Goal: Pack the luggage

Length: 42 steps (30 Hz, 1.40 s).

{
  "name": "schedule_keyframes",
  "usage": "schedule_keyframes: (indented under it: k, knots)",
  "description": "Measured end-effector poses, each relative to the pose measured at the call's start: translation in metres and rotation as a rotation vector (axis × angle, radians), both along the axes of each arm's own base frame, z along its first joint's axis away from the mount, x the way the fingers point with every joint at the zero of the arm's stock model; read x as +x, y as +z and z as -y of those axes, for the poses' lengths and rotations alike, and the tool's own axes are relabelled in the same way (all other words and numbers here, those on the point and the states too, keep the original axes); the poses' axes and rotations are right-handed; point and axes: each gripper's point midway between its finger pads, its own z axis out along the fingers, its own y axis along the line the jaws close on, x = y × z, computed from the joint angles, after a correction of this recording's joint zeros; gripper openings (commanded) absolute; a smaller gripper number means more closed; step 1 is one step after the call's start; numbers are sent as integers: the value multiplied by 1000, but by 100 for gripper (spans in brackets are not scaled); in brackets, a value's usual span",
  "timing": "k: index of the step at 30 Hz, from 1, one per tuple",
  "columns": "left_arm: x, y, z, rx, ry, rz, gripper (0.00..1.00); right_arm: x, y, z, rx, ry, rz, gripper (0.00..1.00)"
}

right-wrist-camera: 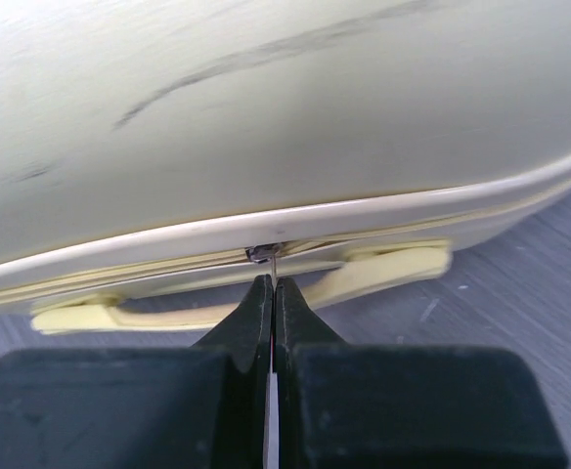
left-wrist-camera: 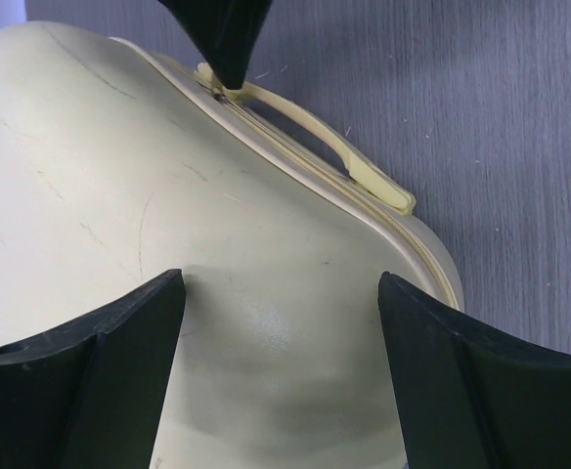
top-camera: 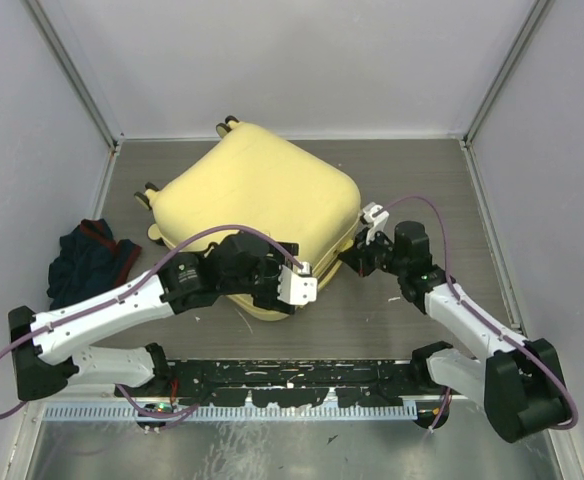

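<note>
1. The grey wood-grain surface (top-camera: 412, 170) carries everything; the arm bases hide its near edge.
2. The luggage (top-camera: 262, 195), a pale yellow hard-shell suitcase with rounded corners, lies flat with its lid down at the middle of the surface. The left arm covers its near edge in the top view.
3. The left arm stretches along the luggage's near edge. The left end effector (left-wrist-camera: 281, 283) hangs over the near-right corner of the shell, fingers wide apart and holding nothing; whether they touch the shell cannot be told.
4. The right arm bends in from the luggage's right. The right end effector (right-wrist-camera: 271, 285) has its fingers pressed together, pinching the zipper pull.
5. A dark blue and red cloth heap (top-camera: 90, 262) lies left of the luggage, well apart; what garment it is cannot be made out.
6. The pale yellow plastic handle (right-wrist-camera: 364, 274) sits on the luggage's right side, just beside the zip seam, blurred in the right wrist view.
7. The small metal zipper pull (right-wrist-camera: 264, 253) is at the seam above the handle, its tab mostly hidden between the fingers.
</note>
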Motion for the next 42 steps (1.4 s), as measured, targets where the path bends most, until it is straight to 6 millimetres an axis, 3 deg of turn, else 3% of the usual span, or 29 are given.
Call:
schedule_keyframes:
  k: [12, 15, 22, 27, 33, 36, 42]
  knots:
    - [-2, -4, 0, 2, -84, 29, 73, 57, 3, 54, -7, -79, -15, 0]
    - [0, -4, 1, -9, -107, 22, 72, 63, 3, 66, -11, -99, -15, 0]
    - [8, -4, -2, -44, -179, -7, 71, 56, 1, 73, -30, -74, 18, 1]
    - [24, -2, -25, -50, -152, -16, 68, 30, 1, 74, -40, -66, 59, 0]
    - [43, 12, -63, -27, 33, -26, 69, -6, 4, 39, -22, -5, 61, 0]
    - [26, 19, -65, -34, 54, -58, 68, -15, 4, 20, -11, 23, 36, 0]
    - [-54, 29, -24, -76, -131, -104, 59, -21, 3, 7, 9, 26, -2, 0]
